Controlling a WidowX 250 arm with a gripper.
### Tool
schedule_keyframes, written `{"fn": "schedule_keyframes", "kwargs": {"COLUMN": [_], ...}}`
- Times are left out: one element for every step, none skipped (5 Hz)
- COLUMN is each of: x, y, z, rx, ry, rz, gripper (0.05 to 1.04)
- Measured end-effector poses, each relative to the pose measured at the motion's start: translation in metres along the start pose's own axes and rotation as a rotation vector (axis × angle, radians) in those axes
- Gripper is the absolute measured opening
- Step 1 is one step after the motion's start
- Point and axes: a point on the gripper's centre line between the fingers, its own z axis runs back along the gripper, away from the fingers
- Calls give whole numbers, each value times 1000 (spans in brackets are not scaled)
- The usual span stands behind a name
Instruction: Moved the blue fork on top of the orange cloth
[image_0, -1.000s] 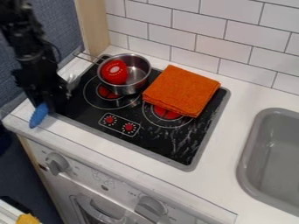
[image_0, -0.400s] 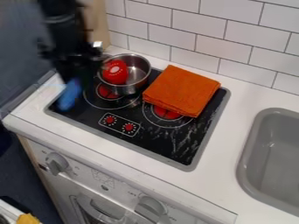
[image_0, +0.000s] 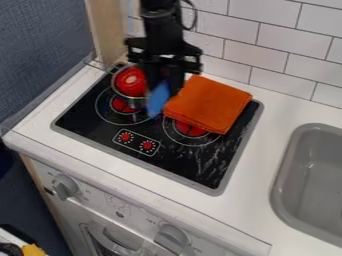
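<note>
The blue fork (image_0: 158, 101) is being held upright, slightly tilted, by the black gripper (image_0: 167, 86), the fingers being set narrowly around it. Its lower end is being pointed down beneath the fingers, just beside the left corner of the folded orange cloth (image_0: 210, 104); whether the two are touching is not being made clear. The cloth is lying to the right of the fingers and is being supported by the black cooktop (image_0: 200, 167), partly over a red burner (image_0: 189, 129). Just left of the fingers, a metal saucepan (image_0: 135, 104) is being partly hidden by the gripper, and a red rounded toy (image_0: 131, 82) is being contained in it. Below and left of the fingers, a control panel (image_0: 136, 142) is being shown. White wall tiles (image_0: 230, 52) are being seen behind the fingers, and a grey sink (image_0: 314, 175) is being seen farthest right.
</note>
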Motion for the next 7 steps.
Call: {"fn": "schedule_keyframes", "kwargs": {"x": [17, 30, 42, 48, 46, 43, 40], "y": [-10, -20, -28, -37, -36, -39, -35], "z": [-17, -35, -44, -51, -51, -45, -16], "rx": [-7, -10, -15, -20, -7, -22, 1], "ry": [22, 48, 52, 61, 73, 79, 21], "rz": [-32, -56, -74, -83, -57, -80, -100], "gripper": [391, 391, 391, 460, 771, 994, 1005]}}
